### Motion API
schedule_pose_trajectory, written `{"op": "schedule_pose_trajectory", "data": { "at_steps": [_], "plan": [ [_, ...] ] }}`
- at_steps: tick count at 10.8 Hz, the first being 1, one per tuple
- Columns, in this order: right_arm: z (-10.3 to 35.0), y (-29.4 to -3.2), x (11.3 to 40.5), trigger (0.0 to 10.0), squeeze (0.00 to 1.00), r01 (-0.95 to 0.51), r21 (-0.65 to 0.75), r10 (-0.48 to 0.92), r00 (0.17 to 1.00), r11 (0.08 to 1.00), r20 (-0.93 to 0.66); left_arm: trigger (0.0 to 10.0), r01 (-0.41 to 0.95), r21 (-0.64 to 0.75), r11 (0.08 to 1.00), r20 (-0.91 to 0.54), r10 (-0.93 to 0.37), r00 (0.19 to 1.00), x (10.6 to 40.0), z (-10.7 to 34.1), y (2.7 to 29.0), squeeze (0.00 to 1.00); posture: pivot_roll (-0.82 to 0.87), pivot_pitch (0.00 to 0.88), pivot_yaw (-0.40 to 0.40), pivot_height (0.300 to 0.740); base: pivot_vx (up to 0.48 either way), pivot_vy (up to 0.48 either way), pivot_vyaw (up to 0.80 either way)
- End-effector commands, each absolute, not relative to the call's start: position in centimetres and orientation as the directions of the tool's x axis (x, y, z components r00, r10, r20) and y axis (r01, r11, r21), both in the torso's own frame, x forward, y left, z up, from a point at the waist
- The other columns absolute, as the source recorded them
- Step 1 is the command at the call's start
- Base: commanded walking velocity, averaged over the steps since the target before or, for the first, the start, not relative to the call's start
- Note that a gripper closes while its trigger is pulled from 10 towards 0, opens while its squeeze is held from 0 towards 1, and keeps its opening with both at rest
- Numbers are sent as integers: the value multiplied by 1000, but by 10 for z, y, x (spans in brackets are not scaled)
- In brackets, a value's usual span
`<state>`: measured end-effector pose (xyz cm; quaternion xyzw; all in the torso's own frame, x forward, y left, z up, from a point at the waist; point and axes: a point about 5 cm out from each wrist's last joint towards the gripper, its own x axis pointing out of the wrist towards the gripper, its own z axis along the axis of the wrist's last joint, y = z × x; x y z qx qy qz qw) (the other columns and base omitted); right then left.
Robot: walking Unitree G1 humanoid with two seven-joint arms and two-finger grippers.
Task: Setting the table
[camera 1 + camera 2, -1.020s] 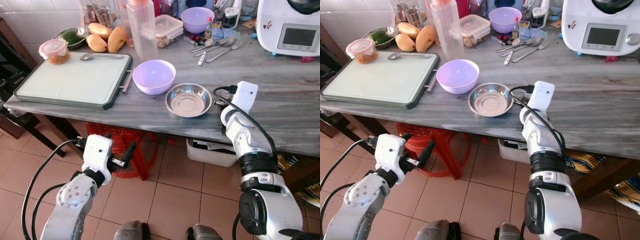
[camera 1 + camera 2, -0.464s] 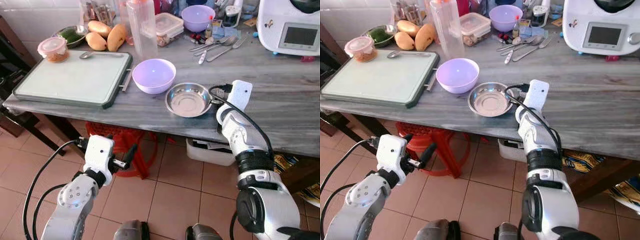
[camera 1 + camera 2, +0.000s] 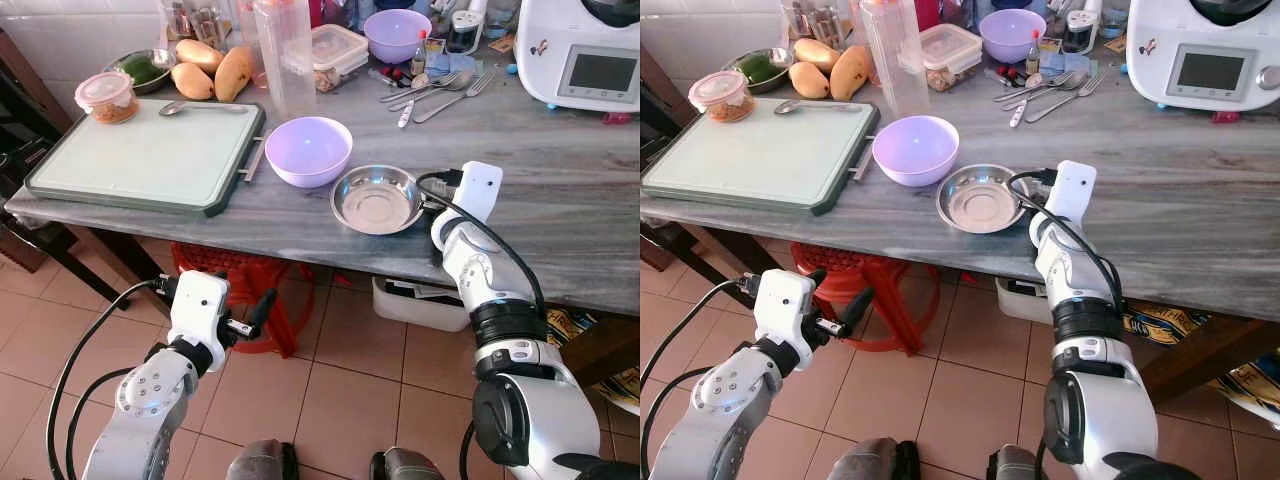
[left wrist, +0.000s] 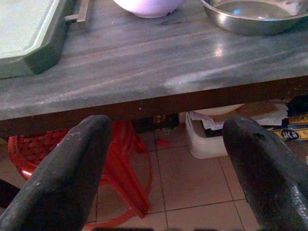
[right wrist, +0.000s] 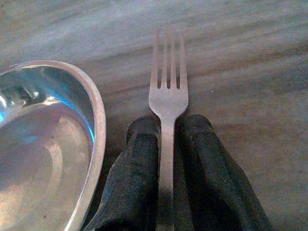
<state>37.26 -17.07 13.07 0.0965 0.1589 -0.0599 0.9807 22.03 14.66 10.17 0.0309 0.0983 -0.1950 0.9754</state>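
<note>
1. Fingers of the right gripper (image 5: pixel 166 144) are clamped on the handle of a silver metal fork (image 5: pixel 167 103), its tines lying ahead on the grey marble bench (image 3: pixel 560 220).
2. The fork is seen just beside the round steel bowl (image 3: pixel 377 199), near the bench's front edge.
3. The left gripper (image 4: pixel 168 168) is held spread below that edge.

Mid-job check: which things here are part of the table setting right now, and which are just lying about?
In play: fork in the right gripper, beside the steel bowl; lilac bowl next to it.

Lying about: green tray, mangoes, lidded tub, spare cutlery, white appliance, red stool.
</note>
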Motion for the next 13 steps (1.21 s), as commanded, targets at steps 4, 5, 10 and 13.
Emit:
{"op": "schedule_pose_trajectory", "data": {
  "at_steps": [4,5,10,13],
  "plan": [
    [126,-166,372,10000,1000,138,172,-71,934,975,-349,10000,389,29,921,-208,-375,903,220,103,147,0,71,98,107,740,0,0,0],
    [126,-166,372,10000,1000,138,172,-71,934,975,-349,10000,389,29,921,-208,-375,903,220,103,147,0,71,98,107,740,0,0,0],
    [126,-166,372,10000,1000,138,172,-71,934,975,-349,10000,389,29,921,-208,-375,903,220,103,147,0,71,98,107,740,0,0,0],
    [125,-171,355,10000,945,145,64,-120,949,987,-292,10000,387,27,922,-172,-377,910,230,104,141,0,55,55,90,740,0,0,0]
  ]
}}
